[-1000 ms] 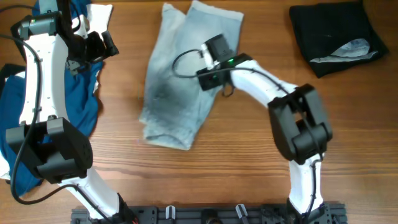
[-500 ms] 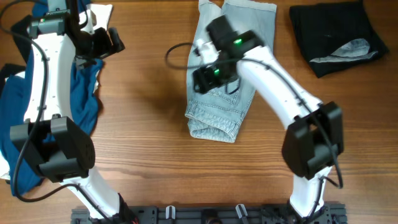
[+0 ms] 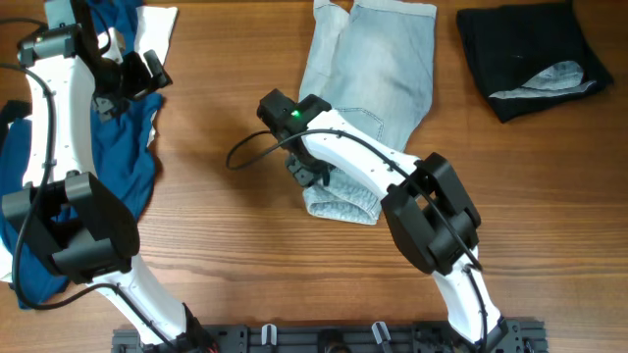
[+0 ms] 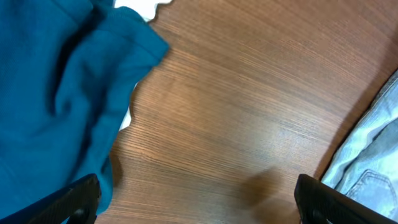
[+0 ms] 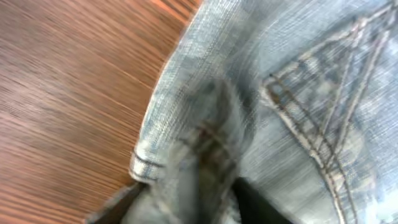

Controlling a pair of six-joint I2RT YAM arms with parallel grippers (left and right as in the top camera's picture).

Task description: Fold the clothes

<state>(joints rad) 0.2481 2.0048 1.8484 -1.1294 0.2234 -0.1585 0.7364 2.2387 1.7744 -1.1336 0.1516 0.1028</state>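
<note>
The light-blue jeans (image 3: 383,69) lie folded at the table's top centre, the lower fold reaching toward the middle. My right gripper (image 3: 312,172) sits at the jeans' lower left edge. In the right wrist view its jaws (image 5: 186,199) are closing on a bunched denim edge, and denim (image 5: 323,62) with stitched seams fills the frame. My left gripper (image 3: 137,78) hovers open at the far left over the blue shirt. In the left wrist view its fingers (image 4: 199,211) are spread wide and empty, with the jeans (image 4: 373,155) at the right edge.
A dark blue shirt (image 3: 128,157) is heaped along the left side and shows in the left wrist view (image 4: 56,93). A white cloth (image 3: 159,25) lies by it. A black garment with a grey patch (image 3: 520,49) lies at the top right.
The jeans shifted to the right and got refolded. My right gripper moved down and left to their lower left edge. My left gripper shifted slightly left.
</note>
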